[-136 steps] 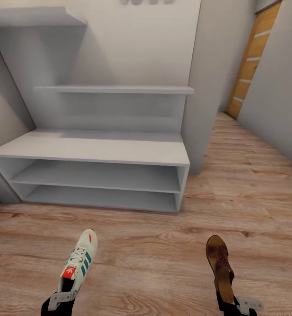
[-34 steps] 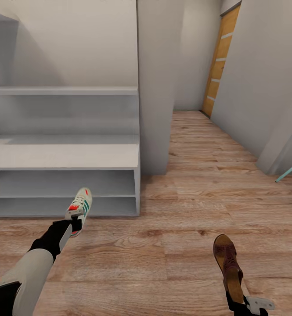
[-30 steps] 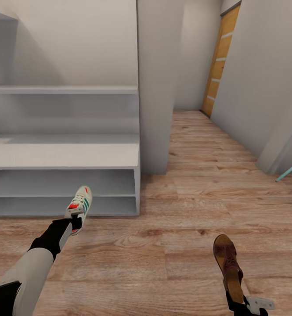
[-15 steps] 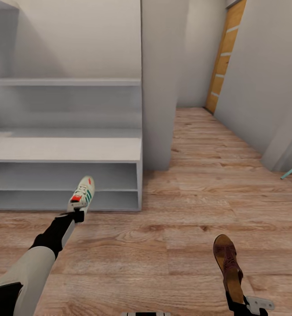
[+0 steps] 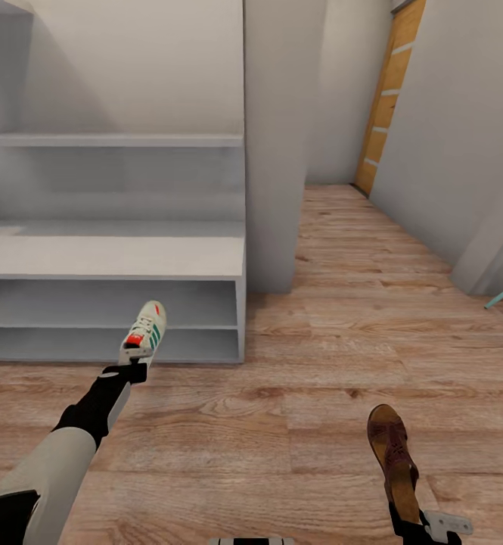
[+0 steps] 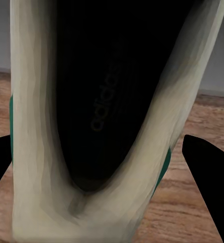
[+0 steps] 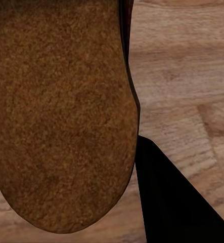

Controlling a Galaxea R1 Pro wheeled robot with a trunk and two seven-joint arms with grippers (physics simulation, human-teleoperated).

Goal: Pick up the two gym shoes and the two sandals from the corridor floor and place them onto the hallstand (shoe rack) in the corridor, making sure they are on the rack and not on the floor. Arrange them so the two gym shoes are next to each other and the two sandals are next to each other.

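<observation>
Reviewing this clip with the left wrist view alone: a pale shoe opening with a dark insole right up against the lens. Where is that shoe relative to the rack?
Observer: In the head view the gym shoe is held out by the left gripper, toe towards the lower open shelves of the hallstand, not yet on it.
Operator: What about the other arm?
Observer: The right gripper holds a brown sandal by its heel end, low over the corridor floor, well to the right of the hallstand.
Operator: Any shoes already on the rack?
Observer: None on the part of the bench top and shelves that the head view shows; its left end runs out of frame.
</observation>
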